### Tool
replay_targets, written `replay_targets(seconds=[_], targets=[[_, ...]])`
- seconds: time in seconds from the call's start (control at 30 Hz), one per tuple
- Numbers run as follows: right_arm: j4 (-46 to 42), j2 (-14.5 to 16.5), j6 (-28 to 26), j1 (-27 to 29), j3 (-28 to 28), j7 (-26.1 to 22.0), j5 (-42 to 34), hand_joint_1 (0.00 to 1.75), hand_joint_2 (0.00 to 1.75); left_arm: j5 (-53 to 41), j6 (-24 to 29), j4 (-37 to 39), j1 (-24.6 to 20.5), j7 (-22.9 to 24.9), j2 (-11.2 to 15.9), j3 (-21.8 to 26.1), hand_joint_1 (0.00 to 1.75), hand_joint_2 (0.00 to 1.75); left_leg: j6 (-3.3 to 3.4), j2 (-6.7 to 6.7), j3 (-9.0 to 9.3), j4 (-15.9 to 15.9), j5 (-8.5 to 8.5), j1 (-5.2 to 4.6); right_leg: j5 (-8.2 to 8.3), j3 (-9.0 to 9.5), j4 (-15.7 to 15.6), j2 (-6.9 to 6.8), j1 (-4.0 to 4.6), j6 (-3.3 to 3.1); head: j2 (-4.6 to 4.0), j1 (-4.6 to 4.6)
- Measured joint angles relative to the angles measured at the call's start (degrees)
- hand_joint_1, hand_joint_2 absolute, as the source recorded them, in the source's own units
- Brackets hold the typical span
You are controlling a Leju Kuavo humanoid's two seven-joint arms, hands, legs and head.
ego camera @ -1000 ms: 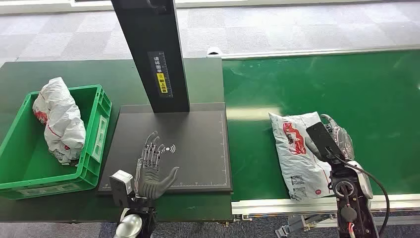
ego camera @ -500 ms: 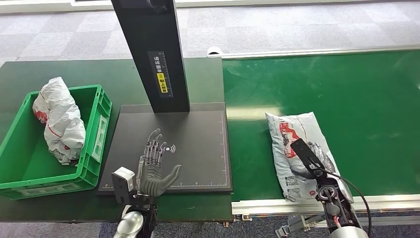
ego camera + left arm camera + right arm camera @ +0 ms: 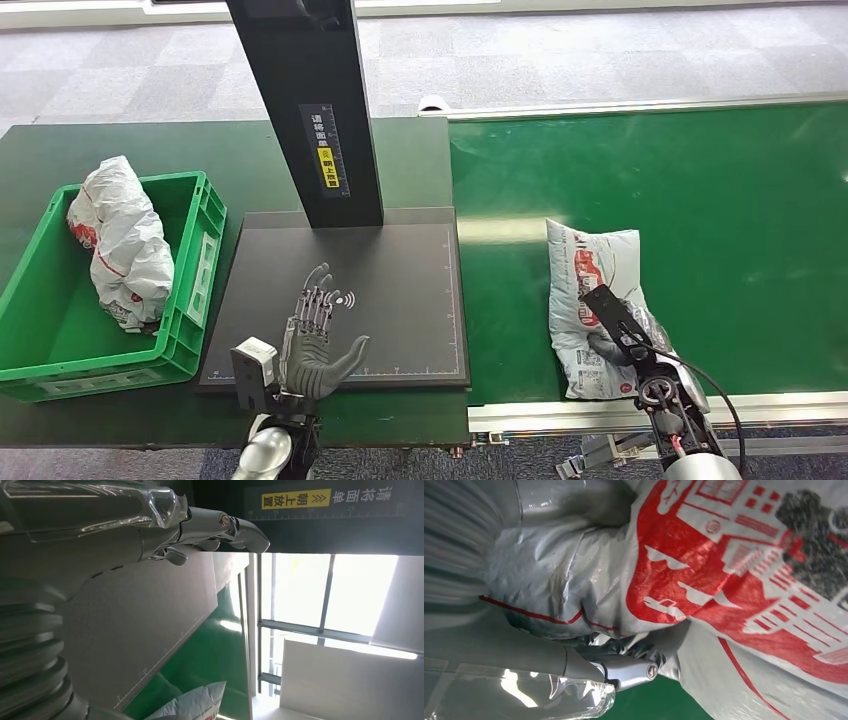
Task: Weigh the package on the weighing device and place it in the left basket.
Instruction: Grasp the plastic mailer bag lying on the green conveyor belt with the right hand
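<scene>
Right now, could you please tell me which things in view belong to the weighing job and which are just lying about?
Part of the job:
- white package on the green belt, gripped by the right robot hand
- black scale, left robot hand spread above it
- green basket on the left

Just lying about:
- white bag already in the basket

— Where do we stand on the layout?
— The weighing device (image 3: pixel 390 290) sits at the middle, its post (image 3: pixel 305 110) rising from its far edge. Our left hand (image 3: pixel 315 345) hovers over its near part, fingers spread.
— And to either side?
— The left basket (image 3: pixel 190 290) stands just beside it on the left, with a bagged parcel (image 3: pixel 120 240) inside. On the right, the package (image 3: pixel 595 300) lies on the conveyor belt (image 3: pixel 720 200), our right hand (image 3: pixel 630 345) gripping its near end.
</scene>
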Motion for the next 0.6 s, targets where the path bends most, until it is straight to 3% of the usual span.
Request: replay_targets(seconds=[0.6], targets=[[-2.7, 0.9, -2.7, 1.4, -1.3, -4.0, -2.9, 1.75, 1.75, 0.2, 1.0, -2.7, 1.4, -0.9, 1.4, 0.3, 0.0, 1.75, 0.0, -0.05, -0.03, 0.0, 0.0, 0.0, -0.01, 0.0, 0.0, -0.01, 0.01, 0.0, 0.0, 0.01]])
